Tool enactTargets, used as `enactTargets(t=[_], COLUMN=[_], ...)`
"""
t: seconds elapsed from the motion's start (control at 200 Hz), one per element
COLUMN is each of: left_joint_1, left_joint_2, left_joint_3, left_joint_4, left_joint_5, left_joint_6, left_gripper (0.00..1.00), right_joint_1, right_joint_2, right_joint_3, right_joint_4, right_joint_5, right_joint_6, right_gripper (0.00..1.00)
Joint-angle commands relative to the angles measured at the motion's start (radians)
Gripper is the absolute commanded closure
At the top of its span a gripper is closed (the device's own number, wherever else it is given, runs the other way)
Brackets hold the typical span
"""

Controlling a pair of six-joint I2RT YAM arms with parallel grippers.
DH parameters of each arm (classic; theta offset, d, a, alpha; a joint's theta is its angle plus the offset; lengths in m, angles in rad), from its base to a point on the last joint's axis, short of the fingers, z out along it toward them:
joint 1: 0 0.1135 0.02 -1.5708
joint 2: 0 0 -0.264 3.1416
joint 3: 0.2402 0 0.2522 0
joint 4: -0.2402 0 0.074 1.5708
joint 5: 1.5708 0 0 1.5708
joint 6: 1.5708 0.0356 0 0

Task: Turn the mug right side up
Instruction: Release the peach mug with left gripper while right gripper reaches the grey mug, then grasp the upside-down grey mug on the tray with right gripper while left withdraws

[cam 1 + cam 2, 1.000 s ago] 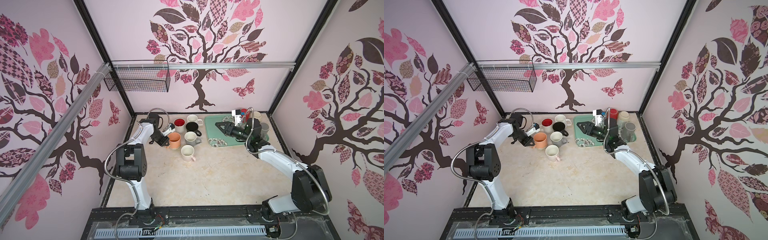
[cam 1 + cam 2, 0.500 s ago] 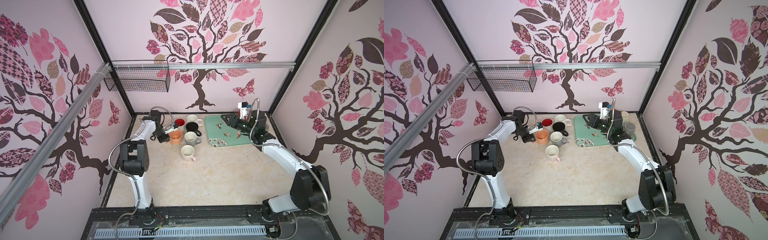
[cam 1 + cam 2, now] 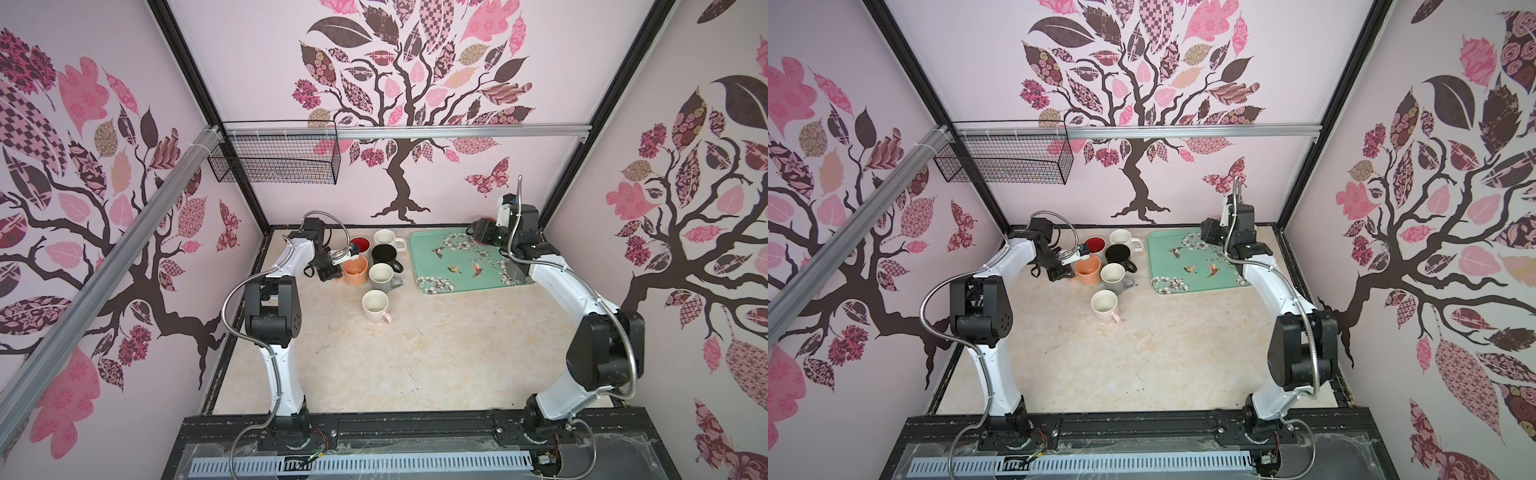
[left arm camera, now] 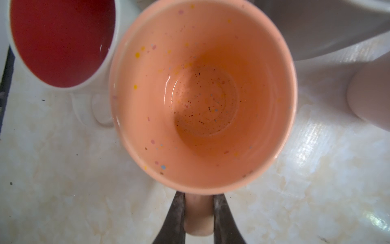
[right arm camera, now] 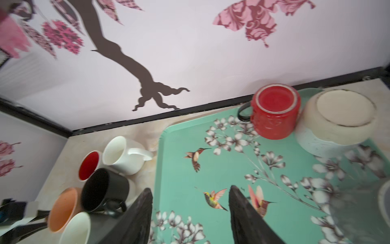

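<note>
The orange mug (image 3: 355, 270) stands mouth up on the table (image 3: 415, 353), left of centre in both top views, just beside a red-lined mug (image 4: 63, 42). The left gripper (image 4: 199, 211) is closed on its handle. I judge the turning finished; the next move calls for opening the fingers and drawing back without pushing the mug. The right gripper (image 5: 190, 190) hangs over the teal tray (image 5: 179, 147), its jaws apart and empty.

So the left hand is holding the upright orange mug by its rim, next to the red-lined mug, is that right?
Not quite: the left hand holds the upright orange mug by its handle, not its rim, as the left wrist view shows. It is next to the red-lined mug.
</note>
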Motion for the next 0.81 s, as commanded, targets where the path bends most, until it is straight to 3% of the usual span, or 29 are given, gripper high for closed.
enactTargets(t=[0.0,0.185,0.37,0.685,0.8], left_joint_1=[-0.009,-0.02,-0.021,-0.018,-0.016], left_joint_2=[0.038,0.061,0.054,-0.022,-0.052], left_joint_3=[0.057,0.062,0.058,-0.011,-0.035], left_joint_4=[0.092,0.122,0.139,0.254,0.27], left_joint_5=[-0.019,-0.021,-0.039,-0.116,-0.109], left_joint_6=[0.04,0.046,0.046,0.031,0.015], left_gripper=[0.98,0.93,0.74,0.57,0.5], right_joint_1=[-0.031,-0.067,-0.104,-0.21,-0.267], right_joint_2=[0.057,0.113,0.133,0.052,0.036], right_joint_3=[0.062,0.12,0.154,0.012,-0.011], right_joint_4=[-0.106,-0.173,-0.239,-0.214,-0.224], right_joint_5=[0.055,0.119,0.211,0.287,0.256], right_joint_6=[-0.043,-0.067,-0.105,-0.117,-0.117], right_gripper=[0.39,0.36,0.34,0.33,0.33])
